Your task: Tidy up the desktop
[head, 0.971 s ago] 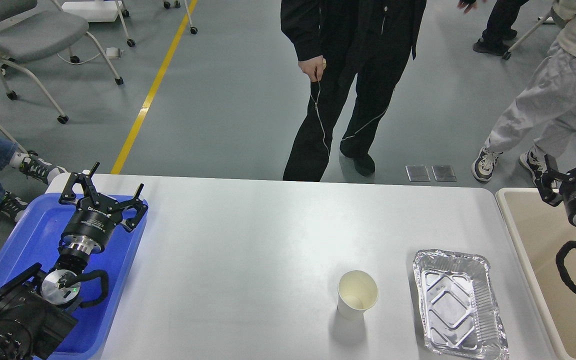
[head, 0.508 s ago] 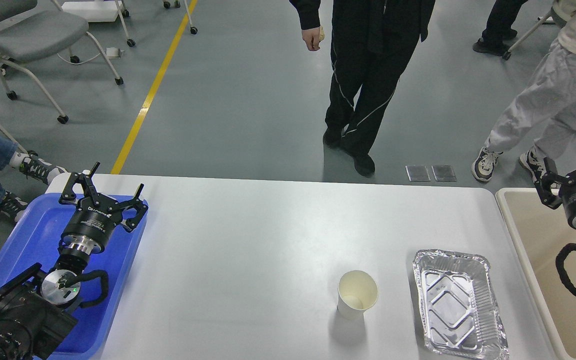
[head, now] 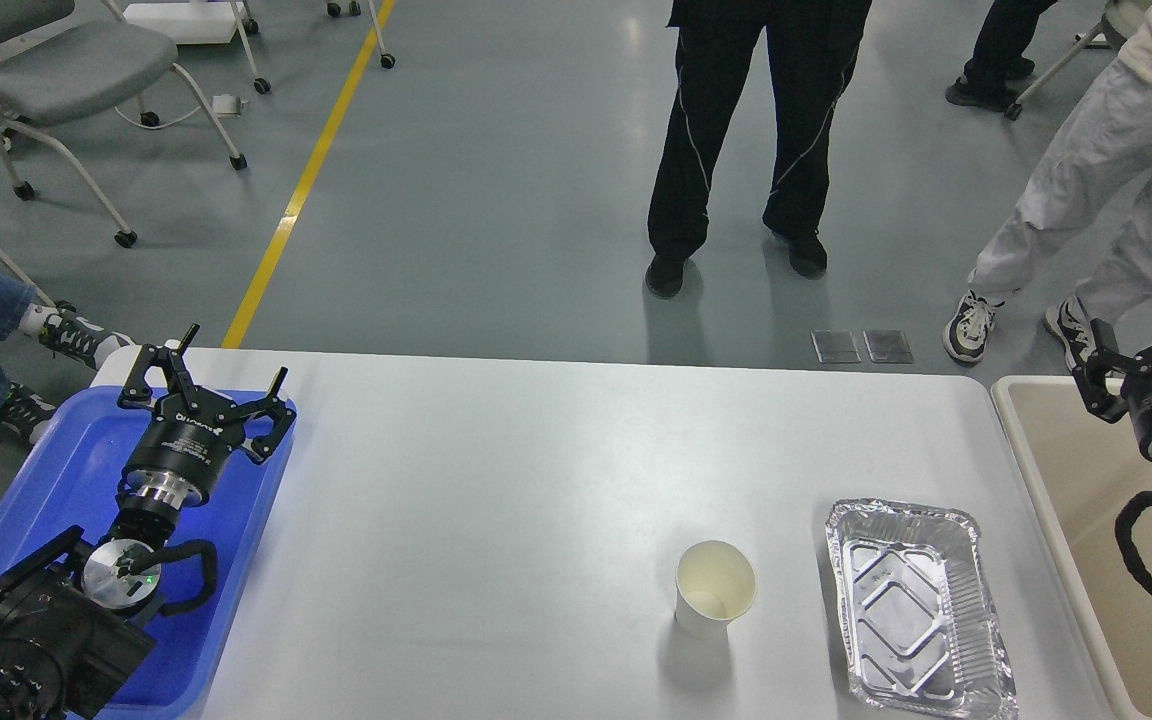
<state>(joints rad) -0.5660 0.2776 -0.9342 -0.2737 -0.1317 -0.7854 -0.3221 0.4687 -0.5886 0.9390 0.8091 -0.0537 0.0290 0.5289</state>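
Left claw [head: 204, 372] fingers spread wide apart, gripping nothing, hovering over the far right corner of the blue plastic tray [head: 66, 470] at the left end of the surface; left arm runs back to the bottom-left corner over that tray. The surface, i.e. the white desktop [head: 496, 500], fills the middle of the view, wide, rounded far corners, mostly bare on its left and centre. Right of centre near the front edge stands a paper cup [head: 715, 588], upright, open mouth up, looks empty, shadow falling toward the front. Just beside it to the right, apart and not touching, lies an aluminium foil tray [head: 911, 605], empty, long side running front to back, slightly angled. Past the right end of the surface sits a beige tub [head: 1086, 480] with pale rim. Right claw [head: 1151, 335] above the tub's far part, partly cut by the frame edge, fingers apart, nothing between them.
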